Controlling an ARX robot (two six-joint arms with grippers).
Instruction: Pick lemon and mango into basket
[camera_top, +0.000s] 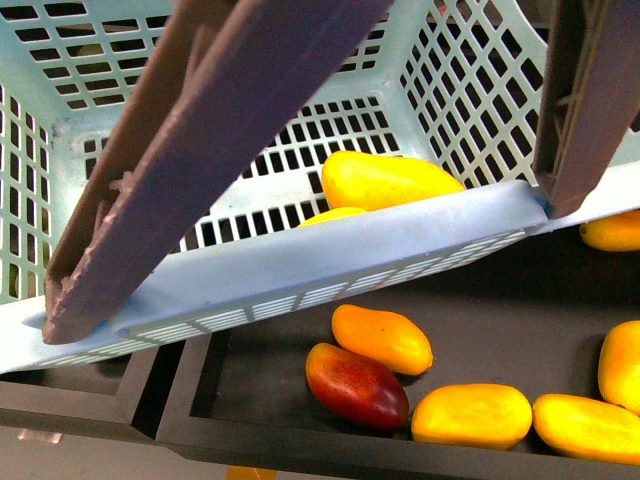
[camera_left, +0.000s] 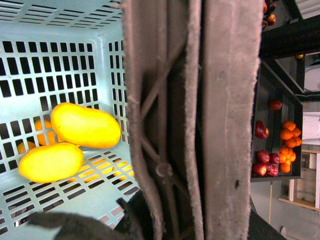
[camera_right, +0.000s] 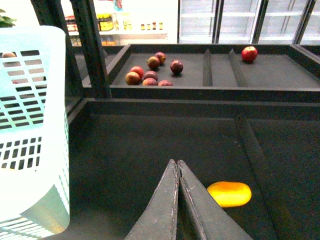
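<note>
The teal lattice basket (camera_top: 300, 262) hangs tilted and fills the front view, with its brown handles (camera_top: 200, 130) raised. Inside lie the yellow mango (camera_top: 385, 180) and, half hidden by the rim, the lemon (camera_top: 335, 214). The left wrist view shows both on the basket floor (camera_left: 60, 195): the mango (camera_left: 85, 125) and the lemon (camera_left: 51, 162), touching. My left gripper (camera_left: 170, 225) is shut on the basket handle (camera_left: 200, 120), which hides most of its fingers. My right gripper (camera_right: 177, 162) is shut and empty above a dark shelf, with the basket wall (camera_right: 30, 125) beside it.
Under the basket a dark shelf tray (camera_top: 300, 450) holds several yellow-orange mangoes (camera_top: 472, 415) and a dark red one (camera_top: 356, 385). A yellow mango (camera_right: 229, 194) lies close by my right gripper. Red fruits (camera_right: 150, 70) sit in the tray behind. Shelves with red and orange fruit (camera_left: 285, 145) stand beyond.
</note>
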